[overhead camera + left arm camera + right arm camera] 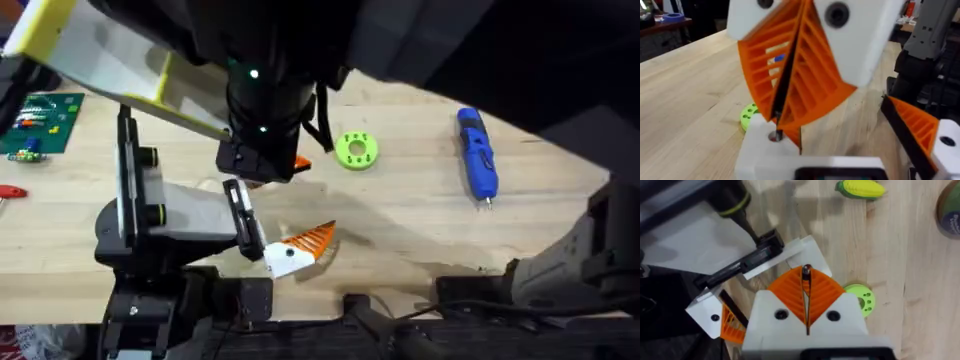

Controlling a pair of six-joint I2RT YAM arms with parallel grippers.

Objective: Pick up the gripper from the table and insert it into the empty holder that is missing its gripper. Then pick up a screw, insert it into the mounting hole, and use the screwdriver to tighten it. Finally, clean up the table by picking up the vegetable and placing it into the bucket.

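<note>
Pale wood surface under both arms, and I'm working low at the near edge. The left pincer (295,248) sits closest to me; it is spread. Just beyond it, the right pincer (806,277) has its orange ribbed pads (805,85) pressed together, pinching a small dark screw (806,270) at the very tips. That tip is right at the mounting hole (774,136) in the white mount (757,150), so I judge this is the screw-insertion step. Next I need the screw seated straight, then a release. A green disc (355,150) lies just past. The screwdriver (477,152) lies untouched, well apart to the right. Farther off, the corn (860,187) waits.
</note>
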